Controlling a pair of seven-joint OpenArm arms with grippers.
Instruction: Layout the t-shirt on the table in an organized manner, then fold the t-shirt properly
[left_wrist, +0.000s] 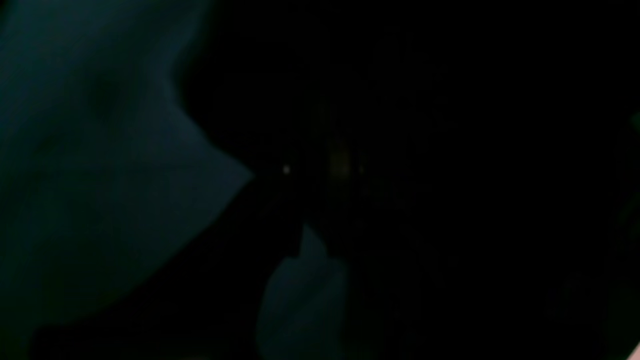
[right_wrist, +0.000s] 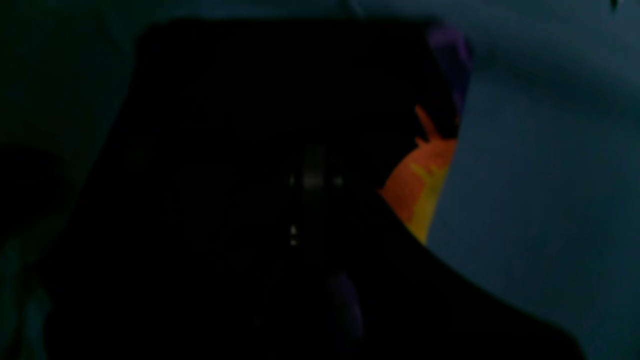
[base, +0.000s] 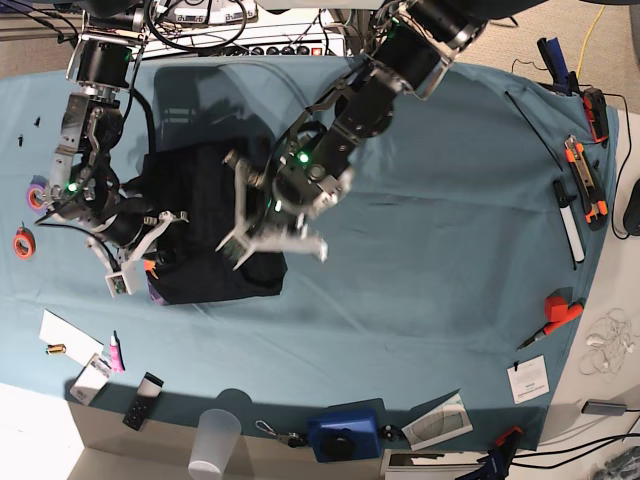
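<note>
The right gripper (base: 135, 262), at the left of the base view, is clamped shut at the lower left edge of the folded black t-shirt (base: 205, 190), where an orange and purple print (right_wrist: 425, 175) shows. Whether the left gripper (base: 265, 240) at frame centre is parted cannot be told; it sits over the shirt's right edge. Both arms reach down from the top. The shirt lies left of centre on the teal table (base: 440, 230).
</note>
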